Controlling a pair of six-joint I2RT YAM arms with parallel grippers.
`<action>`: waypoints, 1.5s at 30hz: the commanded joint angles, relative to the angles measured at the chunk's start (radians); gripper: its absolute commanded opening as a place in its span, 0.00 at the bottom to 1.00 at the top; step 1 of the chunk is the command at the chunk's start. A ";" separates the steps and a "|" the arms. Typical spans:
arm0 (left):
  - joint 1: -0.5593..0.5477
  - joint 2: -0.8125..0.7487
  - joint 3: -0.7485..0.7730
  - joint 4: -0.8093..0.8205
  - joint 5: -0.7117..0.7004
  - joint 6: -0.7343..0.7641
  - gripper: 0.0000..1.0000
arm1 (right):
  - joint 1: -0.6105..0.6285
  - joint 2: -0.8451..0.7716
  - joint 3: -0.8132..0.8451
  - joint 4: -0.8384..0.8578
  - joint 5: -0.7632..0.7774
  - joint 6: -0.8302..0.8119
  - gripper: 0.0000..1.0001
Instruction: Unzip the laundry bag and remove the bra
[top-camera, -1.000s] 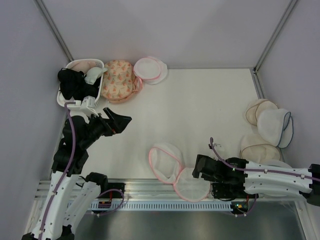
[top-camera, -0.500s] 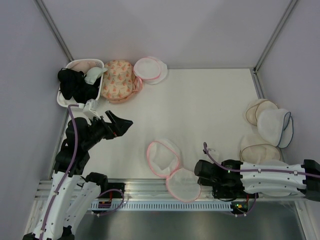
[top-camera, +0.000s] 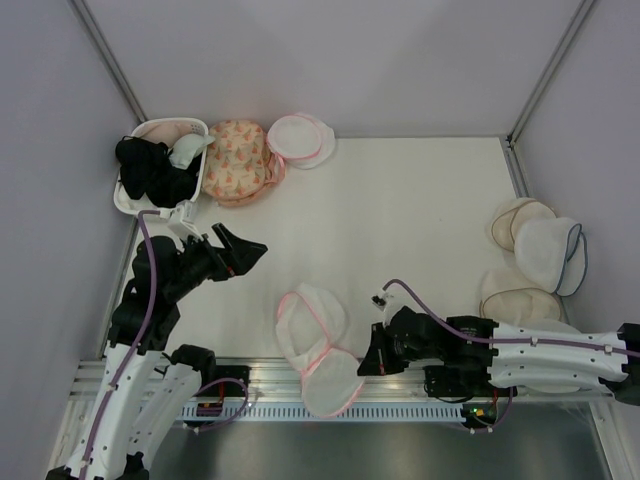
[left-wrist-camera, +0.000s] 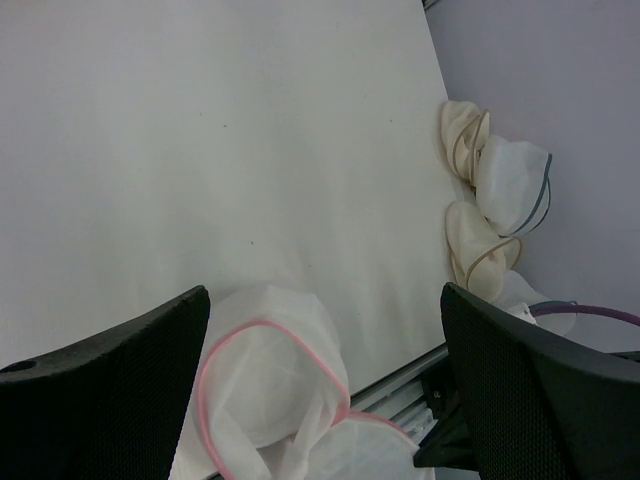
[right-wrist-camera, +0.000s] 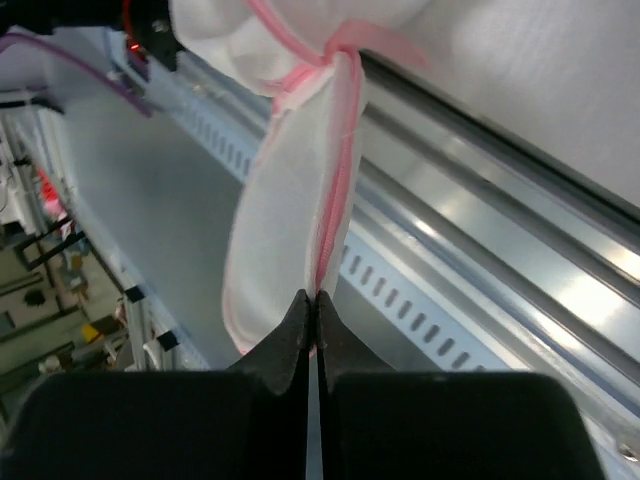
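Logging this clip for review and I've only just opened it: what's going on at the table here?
The right gripper is shut on the pink zip edging of the laundry bag, which lies unzipped at the near edge of the table, its two dome halves apart. The left gripper hovers open, holding nothing. No black fabric shows in the bag. The bra lies in the white basket at the far left corner, next to a white garment.
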 joint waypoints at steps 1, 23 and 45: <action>-0.005 -0.011 -0.004 -0.001 0.034 -0.010 1.00 | 0.006 0.024 0.058 0.257 -0.165 -0.071 0.01; -0.005 -0.024 0.028 -0.036 0.017 0.008 1.00 | -0.059 0.447 0.793 -0.532 0.821 -0.258 0.00; -0.005 -0.098 -0.005 -0.064 -0.023 -0.030 1.00 | -0.313 0.694 0.864 -0.276 0.971 -0.704 0.01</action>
